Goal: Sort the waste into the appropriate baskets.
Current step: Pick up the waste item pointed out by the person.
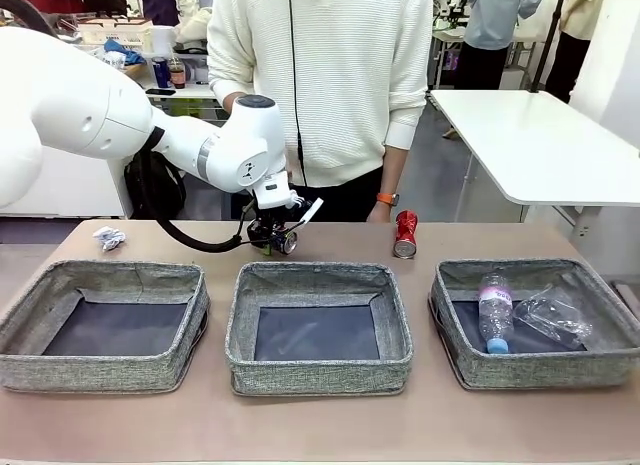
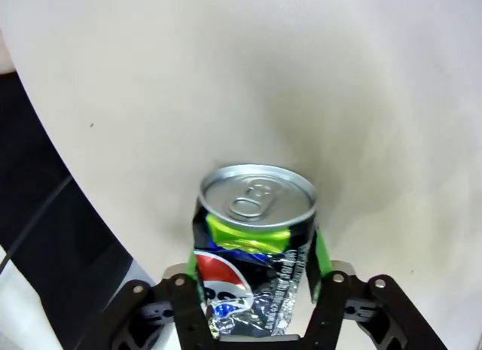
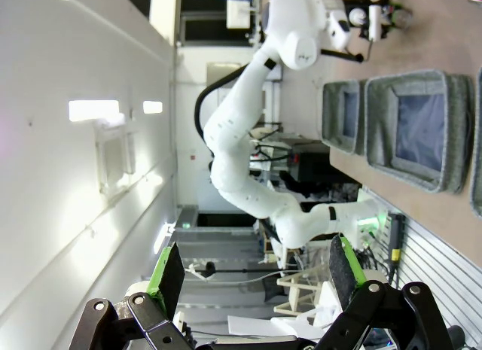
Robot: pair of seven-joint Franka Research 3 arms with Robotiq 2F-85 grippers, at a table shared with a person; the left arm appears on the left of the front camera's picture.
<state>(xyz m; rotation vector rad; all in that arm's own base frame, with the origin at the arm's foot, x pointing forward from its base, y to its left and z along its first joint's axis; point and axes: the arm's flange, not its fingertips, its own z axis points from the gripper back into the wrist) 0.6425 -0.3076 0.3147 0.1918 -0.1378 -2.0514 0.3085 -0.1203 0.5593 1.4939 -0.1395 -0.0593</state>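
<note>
The left gripper is pinching the dark can in the middle of the front view, just behind the back wall of the middle basket. In the left wrist view the left gripper has its green pads pressed on both sides of the dark can. The can is dented, and its silver top with the pull tab faces the camera. It is low over the table, but I cannot tell if it touches it.

The right gripper is spread wide at the bottom of the right wrist view, with nothing between its fingers.

In the front view the red can lies on the table right of the middle, behind the gap between the middle basket and the right basket. The bottle lies in the right basket with its blue cap toward the camera. The plastic film lies just beside it in the same basket. The paper wad sits on the table at the left, behind the left basket. A person in a white sweater stands at the top middle, behind the table.
</note>
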